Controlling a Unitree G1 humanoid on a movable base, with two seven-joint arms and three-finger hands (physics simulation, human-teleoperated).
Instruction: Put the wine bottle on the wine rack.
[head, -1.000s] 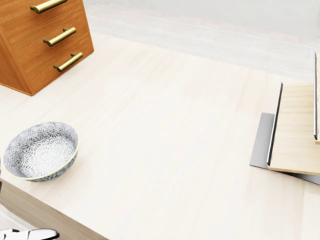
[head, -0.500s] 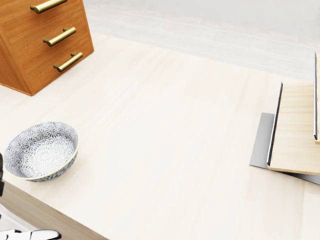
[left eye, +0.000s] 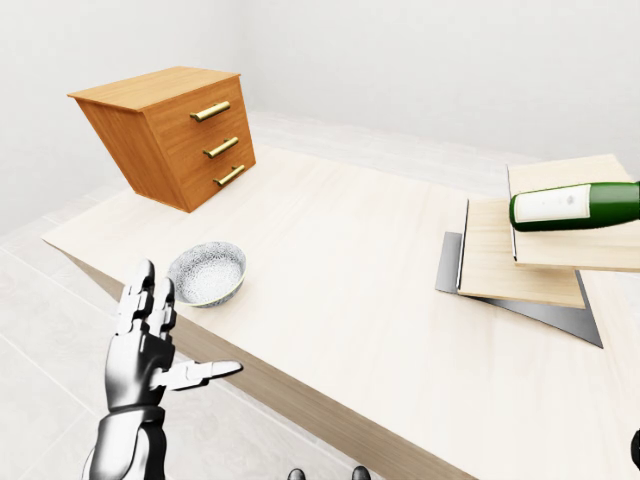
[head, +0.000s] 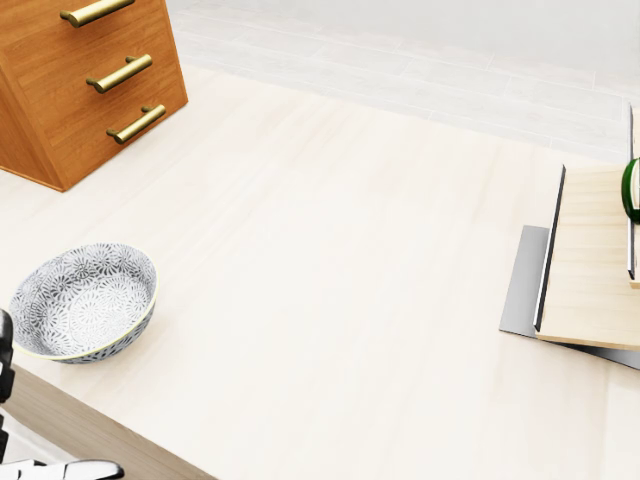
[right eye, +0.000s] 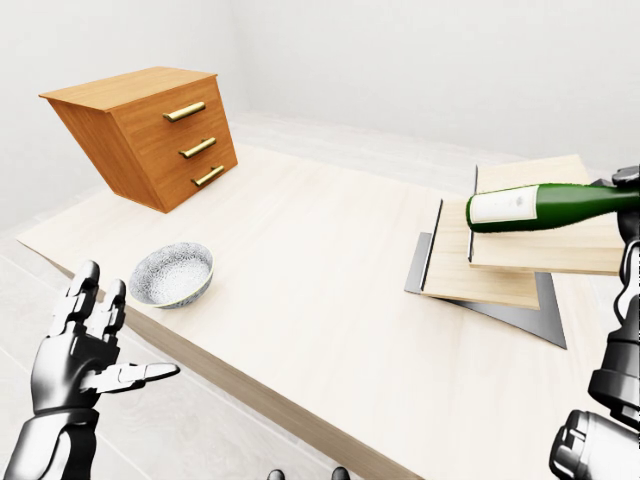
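Since bottle's airborne: my right hand (right eye: 628, 215) grasps wine bottle (right eye: 540, 205) horizontal above wine rack (right eye: 505, 255).
Left hand (left eye: 150, 335): released, idle.
Risk: off-centre drop, bottle rolls onto worktop (left eye: 350, 290).

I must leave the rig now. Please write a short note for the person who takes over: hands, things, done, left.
Left hand: open, empty, raised below the table edge.
Right hand: at the right edge of the right-eye view, grip not clearly visible.
Wine bottle: held roughly level in the air over the wooden wine rack, not resting on it.
Done: bottle carried to the rack.
Left: lower it onto the rack, release.
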